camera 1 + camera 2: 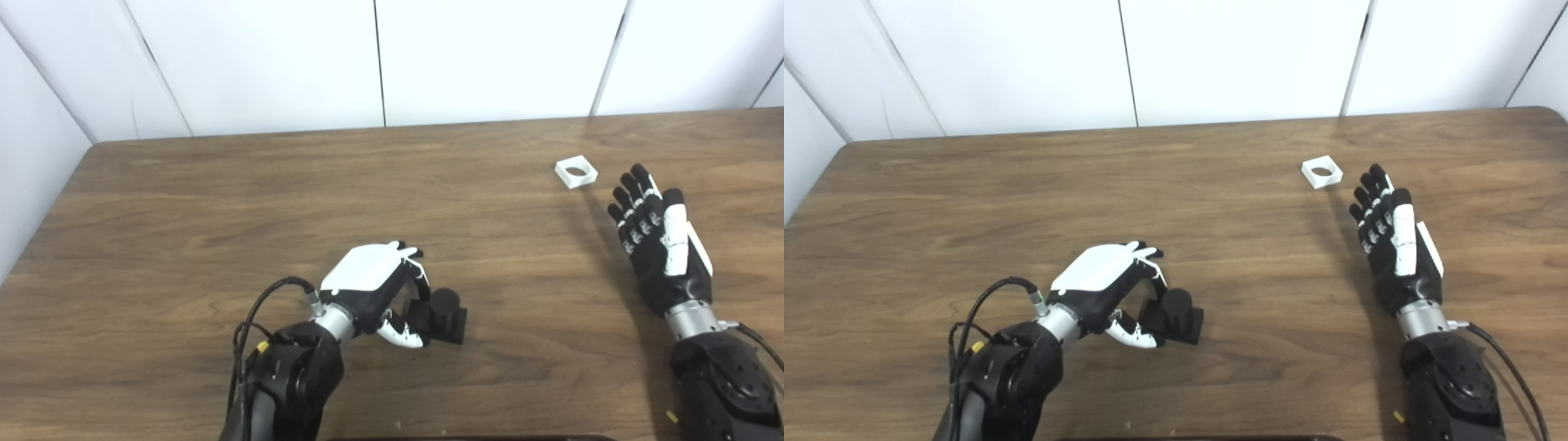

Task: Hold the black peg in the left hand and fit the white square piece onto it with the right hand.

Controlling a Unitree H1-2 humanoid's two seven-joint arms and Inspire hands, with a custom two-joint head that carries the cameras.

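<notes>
From my seat at the controls, the backdrop is pretty plain. I'm looking down on a brown wood-grain table [245, 202] with a rounded far corner on the left, and in the right eye view a rounded far corner on the right too. Behind it runs a white panelled wall [275, 61] with thin dark seams between the panels. At the very bottom edge there's a dark strip [1200, 437], maybe part of the rig, hard to tell.
</notes>
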